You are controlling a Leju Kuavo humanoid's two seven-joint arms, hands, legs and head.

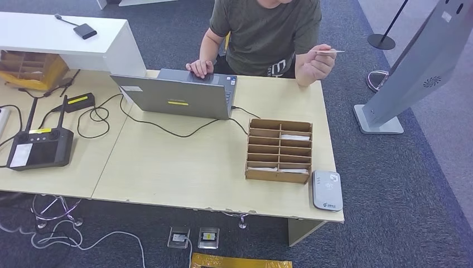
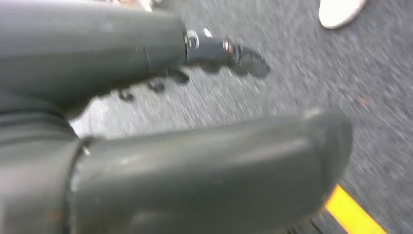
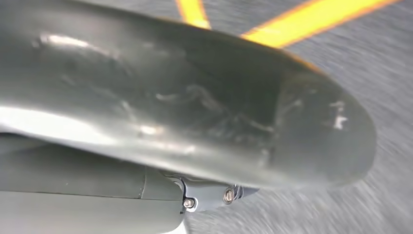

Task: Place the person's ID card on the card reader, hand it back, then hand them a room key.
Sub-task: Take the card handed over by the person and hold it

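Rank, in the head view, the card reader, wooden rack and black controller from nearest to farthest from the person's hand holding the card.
1. Wooden rack, right of centre.
2. Card reader, table's near right corner.
3. Black controller, far left.

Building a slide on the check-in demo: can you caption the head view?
Person seated behind a desk holds up an ID card; card reader waits beside the wooden card rack.
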